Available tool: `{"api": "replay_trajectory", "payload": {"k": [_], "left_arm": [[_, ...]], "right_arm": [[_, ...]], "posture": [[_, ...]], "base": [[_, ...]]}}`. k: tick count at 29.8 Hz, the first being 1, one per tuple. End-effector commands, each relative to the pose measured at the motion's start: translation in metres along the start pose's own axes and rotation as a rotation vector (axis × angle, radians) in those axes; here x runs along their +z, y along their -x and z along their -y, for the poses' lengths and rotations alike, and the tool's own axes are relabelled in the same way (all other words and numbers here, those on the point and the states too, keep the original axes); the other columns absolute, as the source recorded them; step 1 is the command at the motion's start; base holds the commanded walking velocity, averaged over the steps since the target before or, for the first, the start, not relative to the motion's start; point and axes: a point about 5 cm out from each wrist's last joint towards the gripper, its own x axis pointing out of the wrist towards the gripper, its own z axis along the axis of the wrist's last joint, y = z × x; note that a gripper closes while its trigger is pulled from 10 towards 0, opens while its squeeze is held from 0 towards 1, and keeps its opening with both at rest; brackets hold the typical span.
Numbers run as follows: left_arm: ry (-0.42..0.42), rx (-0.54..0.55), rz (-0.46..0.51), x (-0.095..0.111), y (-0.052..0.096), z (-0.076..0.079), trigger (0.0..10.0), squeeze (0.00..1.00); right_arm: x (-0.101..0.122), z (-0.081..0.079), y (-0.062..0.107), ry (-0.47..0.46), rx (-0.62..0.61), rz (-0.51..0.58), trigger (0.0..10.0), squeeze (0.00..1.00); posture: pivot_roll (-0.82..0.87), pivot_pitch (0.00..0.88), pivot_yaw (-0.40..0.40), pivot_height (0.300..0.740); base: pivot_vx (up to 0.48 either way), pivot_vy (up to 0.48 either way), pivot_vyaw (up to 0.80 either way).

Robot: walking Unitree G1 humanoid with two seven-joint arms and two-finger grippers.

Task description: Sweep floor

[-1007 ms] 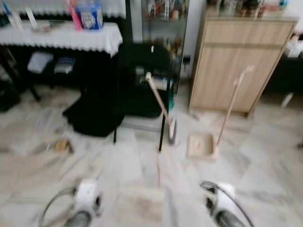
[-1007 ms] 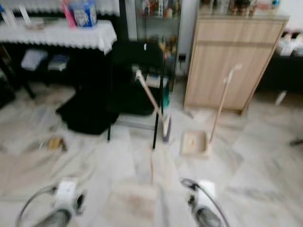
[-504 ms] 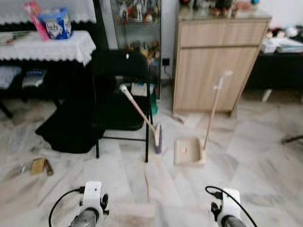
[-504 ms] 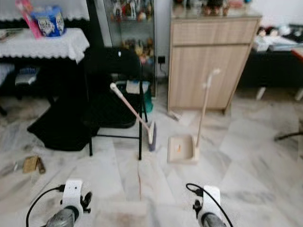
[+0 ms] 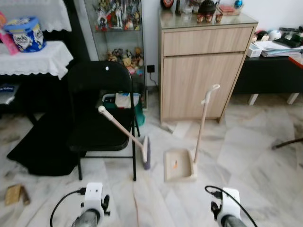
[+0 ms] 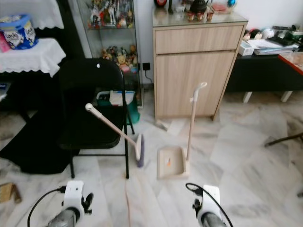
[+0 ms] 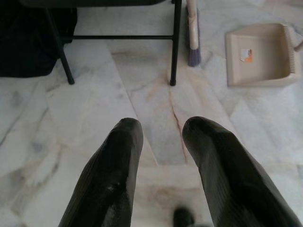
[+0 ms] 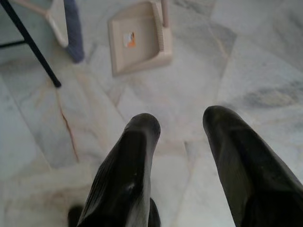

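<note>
Ahead of both parted jaws, broom (image 5: 124, 137) against chair (image 5: 97, 113); dustpan (image 5: 179, 164) beside

Surface: pale marble tile floor (image 5: 255, 156).
On it: beige plastic dustpan (image 5: 178, 165); folding black metal chair (image 5: 102, 113) at 9 o'clock.

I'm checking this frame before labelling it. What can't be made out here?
- Dustpan: the small orange label inside is too small to read in every view.
- Broom: its bristle end sits behind the chair leg.
- Left gripper and right gripper: cut off by the eye views' bottom edge.
</note>
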Motion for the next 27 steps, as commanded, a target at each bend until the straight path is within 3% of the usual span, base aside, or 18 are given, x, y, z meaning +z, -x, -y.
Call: {"api": "replay_trajectory", "payload": {"k": [1,15,21,22,23,27], "left_arm": [[0.010,0.017,-0.005,-0.002,0.001,-0.005,10.0,0.00],[-0.001,0.023,-0.010,-0.004,0.002,-0.005,10.0,0.00],[-0.029,0.041,-0.017,-0.001,0.001,-0.010,10.0,0.00],[-0.026,0.042,-0.019,-0.001,0.001,-0.010,10.0,0.64],[-0.028,0.044,-0.021,-0.002,0.001,-0.010,10.0,1.00],[0.007,0.067,-0.016,-0.002,0.002,-0.015,10.0,1.00]], "right_arm": [[-0.005,-0.007,0.001,-0.014,0.016,-0.016,10.0,0.00],[-0.006,-0.007,0.001,-0.007,0.024,-0.013,10.0,0.00],[-0.006,-0.008,0.001,-0.008,0.022,-0.016,10.0,0.00],[-0.006,-0.008,0.001,-0.008,0.023,-0.016,10.0,0.00],[-0.006,-0.008,0.001,-0.007,0.023,-0.017,10.0,0.00],[-0.007,-0.009,0.001,-0.007,0.026,-0.019,10.0,0.00]], "posture": [[-0.06,0.000,0.037,0.740],[-0.06,0.000,0.037,0.740],[-0.06,0.000,0.039,0.740],[-0.06,0.000,0.039,0.740],[-0.06,0.000,0.039,0.740],[-0.06,0.000,0.038,0.740]], "base": [[0.401,0.000,0.00],[0.403,0.000,0.00],[0.000,0.000,0.00],[0.000,0.000,0.00],[0.000,0.000,0.00],[0.000,0.000,0.00]]}}
